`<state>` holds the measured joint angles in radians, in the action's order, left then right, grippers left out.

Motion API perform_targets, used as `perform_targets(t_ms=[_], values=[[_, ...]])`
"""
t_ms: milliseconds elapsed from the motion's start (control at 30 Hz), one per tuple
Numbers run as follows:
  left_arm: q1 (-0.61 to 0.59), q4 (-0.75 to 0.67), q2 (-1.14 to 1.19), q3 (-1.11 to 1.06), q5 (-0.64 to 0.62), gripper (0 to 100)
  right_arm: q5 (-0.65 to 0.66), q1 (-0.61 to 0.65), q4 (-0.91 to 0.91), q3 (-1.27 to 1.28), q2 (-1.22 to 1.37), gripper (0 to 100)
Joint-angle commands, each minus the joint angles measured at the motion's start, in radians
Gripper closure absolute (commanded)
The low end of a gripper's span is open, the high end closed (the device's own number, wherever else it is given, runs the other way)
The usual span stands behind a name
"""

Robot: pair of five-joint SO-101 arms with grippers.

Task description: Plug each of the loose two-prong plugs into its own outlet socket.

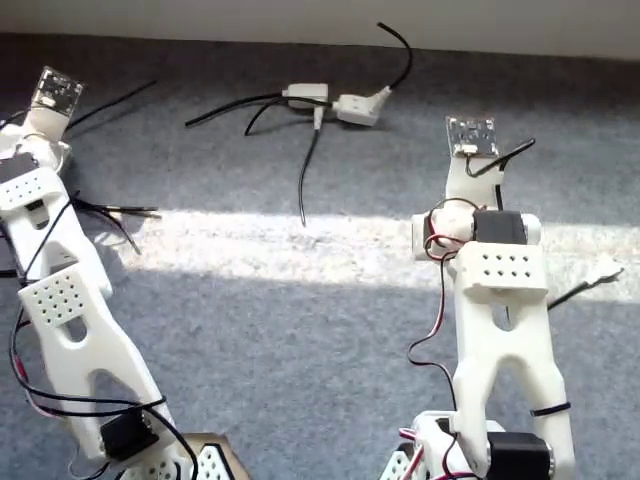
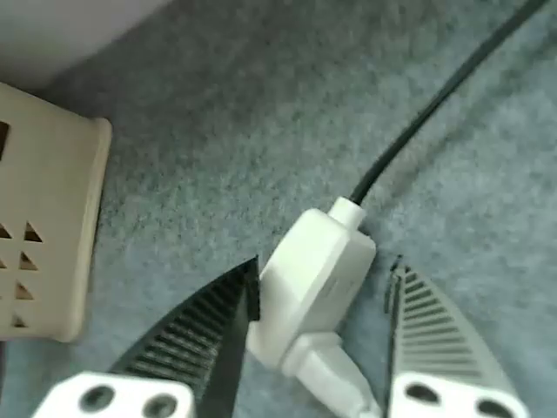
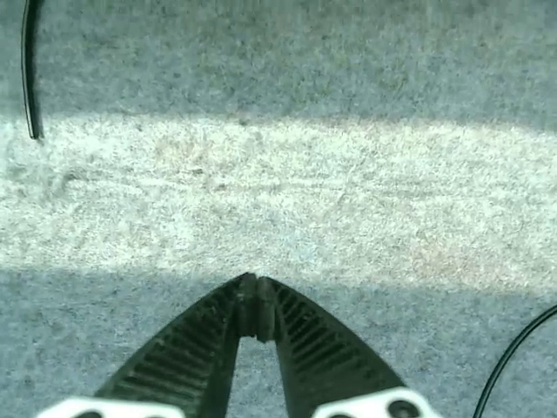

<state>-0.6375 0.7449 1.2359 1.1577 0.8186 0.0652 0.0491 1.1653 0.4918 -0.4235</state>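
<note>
OK, left gripper (image 2: pixel 324 266) stands open around a white outlet socket with a plug in it, lying on the grey carpet (image 2: pixel 261 104) — one finger (image 2: pixel 209 326) touches the socket's side and the other is just apart from it, so nothing is clamped. The socket's black cord (image 2: pixel 435 109) runs away from its narrow end, and a beige perforated box (image 2: pixel 48 226) sits near it on the carpet. In the high view the left arm (image 1: pixel 60 290) crosses the left end of the sunlit strip (image 1: pixel 300 250), with its wrist beyond the strip's far edge. Right gripper (image 3: pixel 257 300) is closed on nothing, fingertips pressed together, tips in shadow right at the edge of the sunlit strip. The right arm (image 1: pixel 500 290) stands over the strip's right part. Beyond the strip's far edge, around mid-width, two white connector pieces (image 1: pixel 358 108) lie touching or nearly so — can't tell whether they are joined. Thin black cables fan out from them, and one cable (image 1: pixel 308 170) runs toward the strip and ends at its far edge.
</note>
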Motion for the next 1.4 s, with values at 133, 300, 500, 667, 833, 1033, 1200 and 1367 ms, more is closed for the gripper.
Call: perform_targets(t_ms=[133, 300, 500, 667, 833, 1033, 1200, 1367], values=[[-0.015, -0.009, 0.045, 0.004, 0.014, 77, -0.009, 0.008, -0.015, -0.012, -0.028, 99.1], [-0.008, -0.006, 0.053, -0.001, 0.091, 77, -0.009, 0.008, -0.013, -0.012, -0.028, 99.1], [-0.001, -0.071, 0.053, 0.005, 0.091, 77, -0.009, 0.008, -0.015, -0.005, -0.028, 99.1], [-0.007, -0.244, 0.053, -0.004, 0.094, 77, -0.009, 0.008, -0.015, -0.005, -0.028, 99.1], [-0.004, -0.241, 0.065, -0.021, 0.094, 77, -0.009, 0.008, -0.015, -0.007, -0.028, 99.1], [0.004, -0.241, 0.133, -0.019, 0.150, 88, -0.009, 0.008, -0.015, -0.008, -0.028, 99.1], [0.031, -0.241, 0.157, -0.018, 0.187, 97, -0.009, 0.008, -0.015, -0.012, -0.028, 99.1], [0.142, -0.241, 0.159, 0.090, 0.186, 99, -0.009, 0.008, -0.015, -0.012, -0.028, 99.1]])
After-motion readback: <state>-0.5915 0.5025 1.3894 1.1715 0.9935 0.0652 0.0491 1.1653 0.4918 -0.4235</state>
